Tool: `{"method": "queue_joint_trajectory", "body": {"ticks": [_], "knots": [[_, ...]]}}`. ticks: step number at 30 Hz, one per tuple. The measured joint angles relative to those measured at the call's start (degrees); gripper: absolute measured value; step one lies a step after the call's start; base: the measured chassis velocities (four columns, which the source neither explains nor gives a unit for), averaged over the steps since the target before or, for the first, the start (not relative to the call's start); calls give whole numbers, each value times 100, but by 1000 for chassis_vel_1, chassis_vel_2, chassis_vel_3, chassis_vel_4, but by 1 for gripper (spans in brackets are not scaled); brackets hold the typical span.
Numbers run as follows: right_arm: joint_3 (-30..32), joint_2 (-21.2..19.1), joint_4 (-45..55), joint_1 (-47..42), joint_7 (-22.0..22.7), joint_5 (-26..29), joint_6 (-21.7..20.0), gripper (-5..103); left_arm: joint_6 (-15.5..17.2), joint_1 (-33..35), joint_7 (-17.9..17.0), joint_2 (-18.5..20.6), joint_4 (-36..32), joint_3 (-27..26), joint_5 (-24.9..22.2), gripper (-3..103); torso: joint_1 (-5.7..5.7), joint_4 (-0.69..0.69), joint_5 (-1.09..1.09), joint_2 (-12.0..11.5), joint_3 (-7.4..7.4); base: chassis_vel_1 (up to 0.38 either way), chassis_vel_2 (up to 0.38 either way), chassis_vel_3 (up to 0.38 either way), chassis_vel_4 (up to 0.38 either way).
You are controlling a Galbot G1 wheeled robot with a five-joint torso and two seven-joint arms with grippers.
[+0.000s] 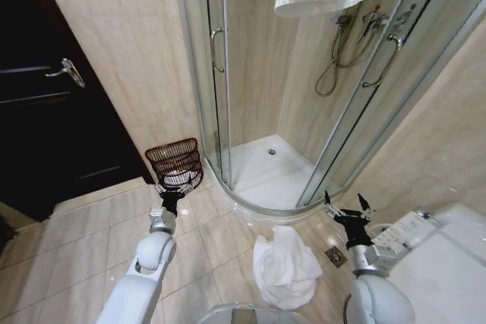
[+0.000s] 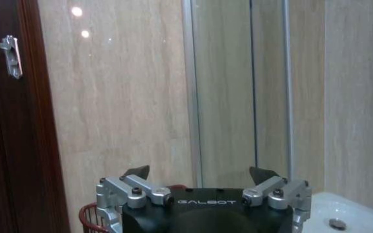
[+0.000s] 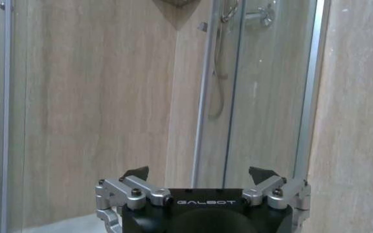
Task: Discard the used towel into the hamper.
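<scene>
A beige tiled floor (image 1: 76,248) is seen across the lower frame. A crumpled white towel (image 1: 285,267) is spread on it at lower centre. The hamper (image 1: 175,162) is set on it left of centre, beside the shower tray (image 1: 266,176).

Open tile floor between both arms, walled in by shower, door and toilet

The towel (image 1: 285,267) lies crumpled on bare floor (image 1: 76,248) with free room around it, near the shower's curved sill (image 1: 262,209). The hamper (image 1: 175,162) stands open-topped against the wall, squeezed between the dark door (image 1: 45,127) and the shower glass (image 1: 203,58). The toilet (image 1: 444,263) crowds the right end effector (image 1: 348,209); the left end effector (image 1: 174,187), jaws spread, is just before the hamper.
</scene>
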Motion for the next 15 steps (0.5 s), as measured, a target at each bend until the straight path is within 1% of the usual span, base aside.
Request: {"method": "queue_joint_trajectory", "body": {"ticks": [3,9,15], "knots": [[0,0,0,0,0,0,0,100,0,0,0,0,0,0,0,100,0,0,0,0,0,21,5,-9,-22],[0,0,0,0,0,0,0,100,0,0,0,0,0,0,0,100,0,2,1,0,0,81,68,-47,-72],[0,0,0,0,0,0,0,100,0,0,0,0,0,-1,0,100,-1,1,0,0,0,94,91,-115,-61]]}}
